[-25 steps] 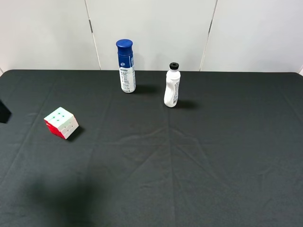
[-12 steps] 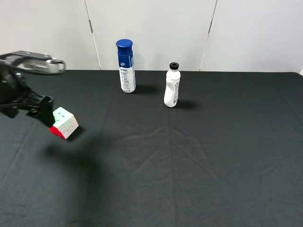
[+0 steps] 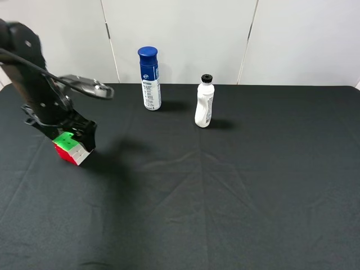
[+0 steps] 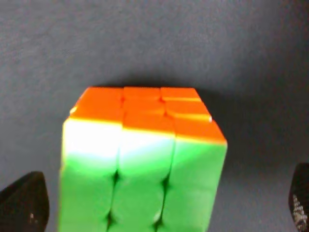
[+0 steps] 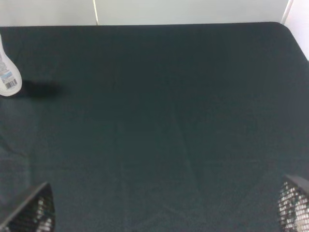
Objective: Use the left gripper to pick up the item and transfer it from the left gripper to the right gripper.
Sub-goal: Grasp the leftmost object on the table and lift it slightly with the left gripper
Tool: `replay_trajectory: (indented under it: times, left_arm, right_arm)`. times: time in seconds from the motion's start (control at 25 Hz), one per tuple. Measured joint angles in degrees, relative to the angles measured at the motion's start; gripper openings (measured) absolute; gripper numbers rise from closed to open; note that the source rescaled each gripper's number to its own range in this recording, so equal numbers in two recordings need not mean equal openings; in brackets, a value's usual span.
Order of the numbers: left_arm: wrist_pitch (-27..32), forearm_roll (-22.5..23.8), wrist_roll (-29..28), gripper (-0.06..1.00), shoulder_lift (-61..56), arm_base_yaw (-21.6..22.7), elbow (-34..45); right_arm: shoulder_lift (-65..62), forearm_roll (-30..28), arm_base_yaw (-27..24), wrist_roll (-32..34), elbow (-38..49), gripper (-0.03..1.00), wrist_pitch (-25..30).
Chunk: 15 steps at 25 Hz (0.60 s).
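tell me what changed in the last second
The left gripper swung in from the left edge and came down over the puzzle cube; its jaws are open on either side, not yet closed. The cube, the blue-capped spray can and the white bottle stayed put.

Cube [image 3: 72, 151] front-left of spray can [image 3: 149, 79]

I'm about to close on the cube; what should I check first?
1. Open left pincer: ok.
2. Its fingers flank the cube: ok, though the cube sits nearer one finger.
3. Fingers low enough on the cube: cannot tell.
4. Upright can and bottle well apart from the left pincer: ok.
5. Open, empty right pincer for the handover: ok.
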Motion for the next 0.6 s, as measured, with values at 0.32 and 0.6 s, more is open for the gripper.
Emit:
replay_trajectory:
  times: [0.32,0.6]
  left_arm:
    - [-2.91,0.85,0.17,1.0,6.13,-0.27,-0.23]
    - [-4.76,1.16,0.17,0.89,6.7,-0.27,-0.23]
  right_arm:
    - [0.0,0.0,0.0,0.0,0.0,1.0,0.0]
    - [0.0,0.0,0.0,0.0,0.0,1.0,0.05]
